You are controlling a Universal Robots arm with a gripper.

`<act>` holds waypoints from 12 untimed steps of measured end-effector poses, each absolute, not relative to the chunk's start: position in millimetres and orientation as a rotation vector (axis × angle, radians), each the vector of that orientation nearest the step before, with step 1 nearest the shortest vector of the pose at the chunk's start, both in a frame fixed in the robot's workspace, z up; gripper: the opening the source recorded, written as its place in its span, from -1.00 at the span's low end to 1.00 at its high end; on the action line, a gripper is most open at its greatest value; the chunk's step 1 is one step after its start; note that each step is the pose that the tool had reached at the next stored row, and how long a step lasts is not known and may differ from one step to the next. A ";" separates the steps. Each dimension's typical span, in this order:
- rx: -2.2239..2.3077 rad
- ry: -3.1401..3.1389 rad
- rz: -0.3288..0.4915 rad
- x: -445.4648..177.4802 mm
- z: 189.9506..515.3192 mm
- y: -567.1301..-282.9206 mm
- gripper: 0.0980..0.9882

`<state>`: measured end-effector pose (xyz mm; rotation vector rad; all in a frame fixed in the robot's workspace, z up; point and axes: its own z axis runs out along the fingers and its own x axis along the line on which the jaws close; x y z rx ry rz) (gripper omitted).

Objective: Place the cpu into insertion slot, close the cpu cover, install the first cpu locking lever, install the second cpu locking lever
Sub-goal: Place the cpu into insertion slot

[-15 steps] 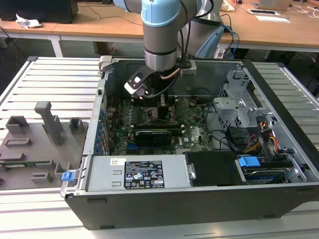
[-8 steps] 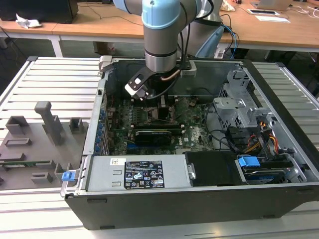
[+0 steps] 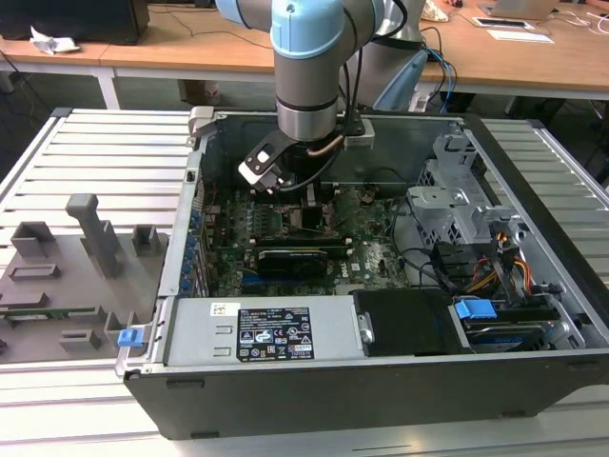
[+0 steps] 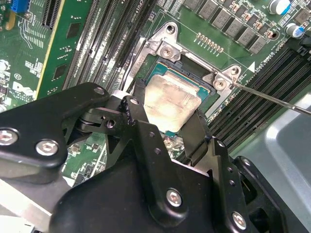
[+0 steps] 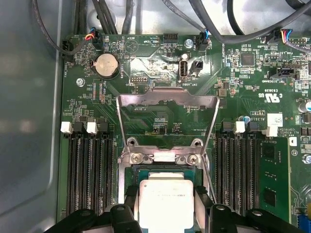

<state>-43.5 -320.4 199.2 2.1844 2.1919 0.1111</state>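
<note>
In both wrist views the cpu, a small silver-topped square chip, sits at the insertion slot, its green edge showing over the dark socket. My gripper is shut on the cpu, one black finger against each of two opposite sides. The cpu cover, a thin metal frame with a square cut-out, stands flipped up behind the socket. A thin wire locking lever sticks out loose beside the socket. In the exterior view the gripper reaches down inside the open computer case.
Long black memory slots flank the socket on both sides. A coin battery and cables lie beyond the cover. A black card, the power supply and a drive cage crowd the case. Grey fixtures stand outside.
</note>
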 end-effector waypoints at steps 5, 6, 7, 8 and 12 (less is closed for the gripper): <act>2.185 2.192 0.112 -43.6 199.0 -320.3 0.16; 2.185 2.192 0.112 -43.5 198.9 -320.3 0.16; 2.185 2.192 0.112 -43.5 198.9 -320.0 0.16; 2.185 2.192 0.112 -43.6 198.9 -319.6 0.16; 2.185 2.193 0.113 -43.5 198.1 -317.3 0.16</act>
